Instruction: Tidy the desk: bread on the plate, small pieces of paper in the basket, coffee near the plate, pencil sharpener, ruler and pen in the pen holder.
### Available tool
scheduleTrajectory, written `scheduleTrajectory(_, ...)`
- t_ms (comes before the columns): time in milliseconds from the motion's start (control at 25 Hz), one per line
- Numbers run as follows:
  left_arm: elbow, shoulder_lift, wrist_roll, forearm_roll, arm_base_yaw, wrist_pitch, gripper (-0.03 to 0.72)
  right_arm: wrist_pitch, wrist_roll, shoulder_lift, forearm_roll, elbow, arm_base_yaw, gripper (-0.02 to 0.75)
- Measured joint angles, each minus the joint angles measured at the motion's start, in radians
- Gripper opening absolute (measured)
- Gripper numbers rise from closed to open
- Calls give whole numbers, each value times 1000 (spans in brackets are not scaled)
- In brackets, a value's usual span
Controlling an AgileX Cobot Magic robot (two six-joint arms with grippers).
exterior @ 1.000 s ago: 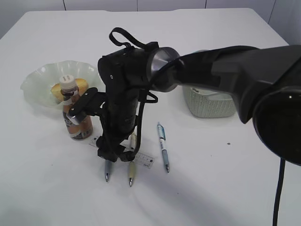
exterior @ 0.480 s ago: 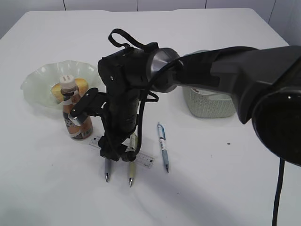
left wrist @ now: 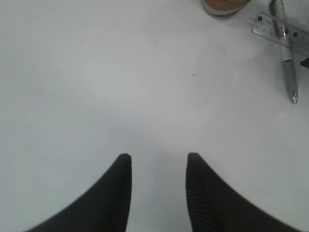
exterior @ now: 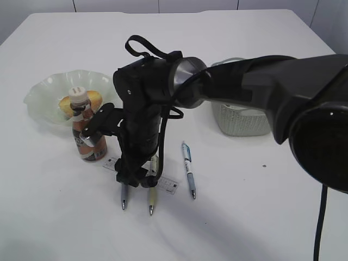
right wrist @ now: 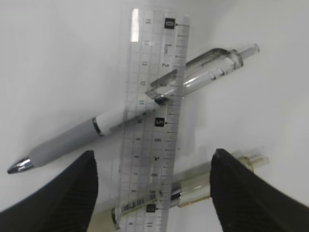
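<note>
My right gripper (exterior: 133,179) reaches across the desk (exterior: 244,206) and points down over the clear ruler (exterior: 166,185). In the right wrist view this gripper (right wrist: 154,157) is open. Its fingers (right wrist: 82,188) stand either side of the ruler (right wrist: 154,111), which lies across a grey-grip pen (right wrist: 111,123) and a second pen (right wrist: 212,179). The coffee (exterior: 87,133) stands in front of the plate (exterior: 43,89), which holds the bread (exterior: 93,98). My left gripper (left wrist: 159,157) is open over bare desk. The pen holder, the pencil sharpener and the small pieces of paper are out of view.
The basket (exterior: 242,119) stands at the right, behind the right arm (exterior: 272,81). A blue pen (exterior: 188,168) lies right of the ruler. The left wrist view shows the coffee's base (left wrist: 224,5), the ruler's end (left wrist: 270,26) and a pen (left wrist: 288,67).
The right arm has edged very slightly over the ruler. Both grippers keep the same opening and nothing has been taken hold of.
</note>
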Motion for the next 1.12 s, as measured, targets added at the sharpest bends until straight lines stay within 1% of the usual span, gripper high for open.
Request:
scheduleTrajectory(720,0,0,0,-1,0,0,279,-3,0,26,-6,-2,0,529)
scheduleTrajectory(800,0,0,0,-1,0,0,279,-3,0,26,-6,-2,0,510)
scheduleTrajectory(920,0,0,0,-1,0,0,279,-3,0,26,-6,-2,0,458)
scheduleTrajectory(1120,0,0,0,-1,0,0,279,-3,0,26,-6,-2,0,321)
